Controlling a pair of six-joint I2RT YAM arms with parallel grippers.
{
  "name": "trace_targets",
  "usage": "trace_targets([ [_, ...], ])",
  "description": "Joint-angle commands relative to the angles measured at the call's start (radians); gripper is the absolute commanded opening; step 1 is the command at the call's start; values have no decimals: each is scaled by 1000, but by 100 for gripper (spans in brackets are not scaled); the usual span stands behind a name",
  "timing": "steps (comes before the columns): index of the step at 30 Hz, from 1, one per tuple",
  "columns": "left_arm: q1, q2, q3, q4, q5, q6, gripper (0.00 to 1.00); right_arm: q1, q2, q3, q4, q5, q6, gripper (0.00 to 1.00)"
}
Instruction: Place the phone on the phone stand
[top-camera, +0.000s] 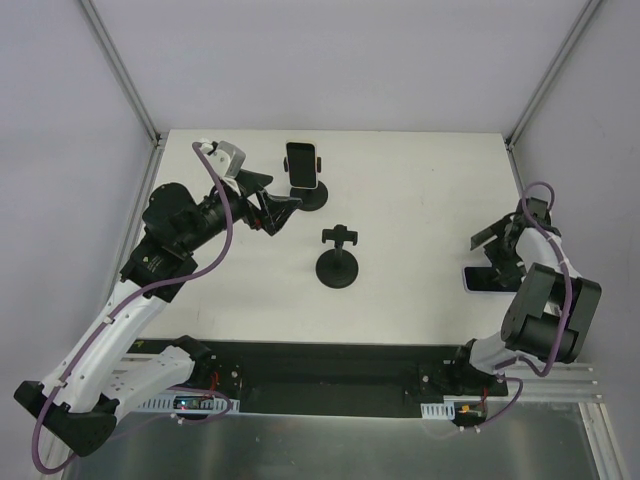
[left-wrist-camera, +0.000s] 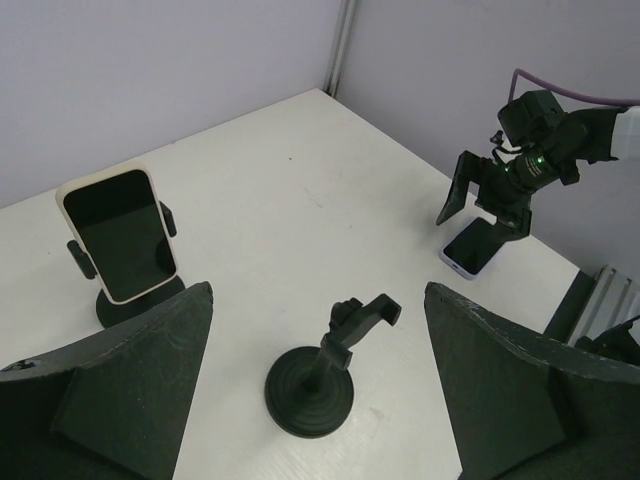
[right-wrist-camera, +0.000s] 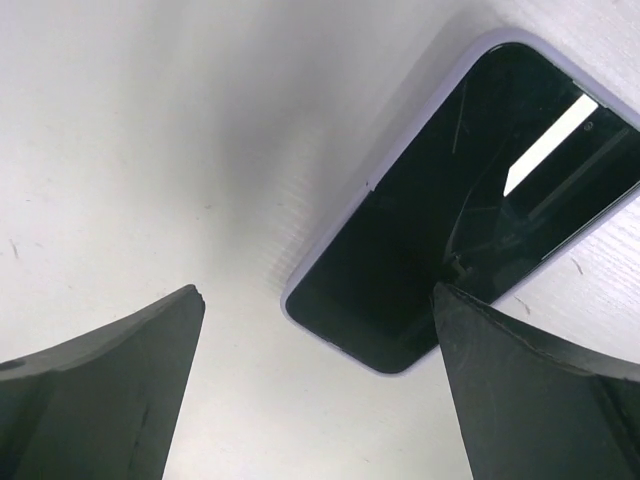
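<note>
One view, right wrist, shows cracks across the phone (right-wrist-camera: 460, 210).

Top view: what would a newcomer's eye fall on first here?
A white-cased phone already sits on the far stand, beside the open left gripper. An empty stand waits in the middle of the table. Near the right edge, a second phone lies flat under the open right gripper.

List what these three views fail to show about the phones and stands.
Top view: the right gripper covers part of the lavender phone.
Right wrist view: the frame edge cuts off that phone's far end.
Left wrist view: the left gripper hides part of the occupied stand's base.
</note>
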Motion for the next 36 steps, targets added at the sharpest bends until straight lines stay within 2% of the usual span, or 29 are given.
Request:
trace_targets([
  [1,-15,-22,5,19,-29,31,86,11,68,88,-162,48,21,100],
  [3,-15,-22,5,19,-26,30,86,11,90,110,-234,69,47,100],
  [12,-24,-17,6,19,-27,33,86,-2,-46,62,-231,113,44,100],
  [18,-29,-17,3,17,-32,34,86,-158,-126,-88,-144,-7,166,100],
  [25,-31,-17,2,19,-36,39,86,-170,-27,-81,-55,-70,156,100],
  [31,-31,-16,3,17,-33,39,86,-105,59,23,-94,-51,111,100],
  [36,-29,-19,3,17,-38,42,86,-60,105,59,-128,-15,145,100],
])
